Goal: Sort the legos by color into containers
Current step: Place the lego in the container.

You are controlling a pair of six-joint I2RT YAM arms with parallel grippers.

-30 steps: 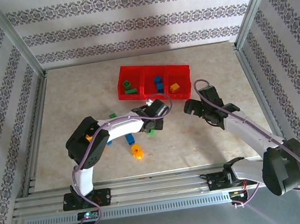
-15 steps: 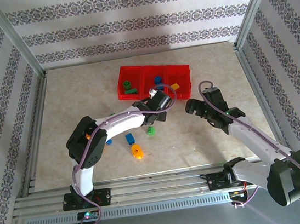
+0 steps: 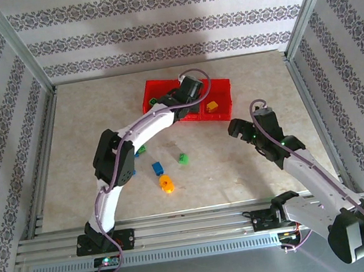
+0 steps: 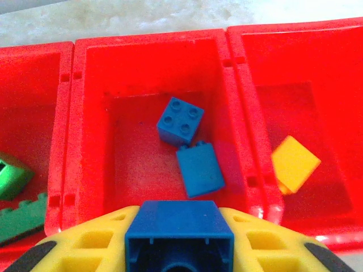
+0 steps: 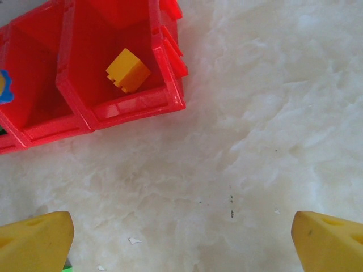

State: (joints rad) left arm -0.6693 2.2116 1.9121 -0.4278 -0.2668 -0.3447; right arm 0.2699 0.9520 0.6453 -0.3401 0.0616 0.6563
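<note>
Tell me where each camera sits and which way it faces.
Top external: above and behind the bases, looking down on left arm, right arm, red tray.
Left wrist: over the tray's middle compartment, left fingers clamping a blue brick.
Right wrist: looking down at table beside the tray, right fingers open.
Both wrist views share the yellow brick.

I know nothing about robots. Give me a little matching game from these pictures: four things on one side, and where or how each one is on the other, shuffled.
Things
1. left gripper
2. right gripper
3. yellow brick
4. green bricks

Place or state
A. open, above the table
B. right end compartment of the red tray
C. shut on a blue brick
D. left end compartment of the tray

Pairs: 1-C, 2-A, 3-B, 4-D.
</note>
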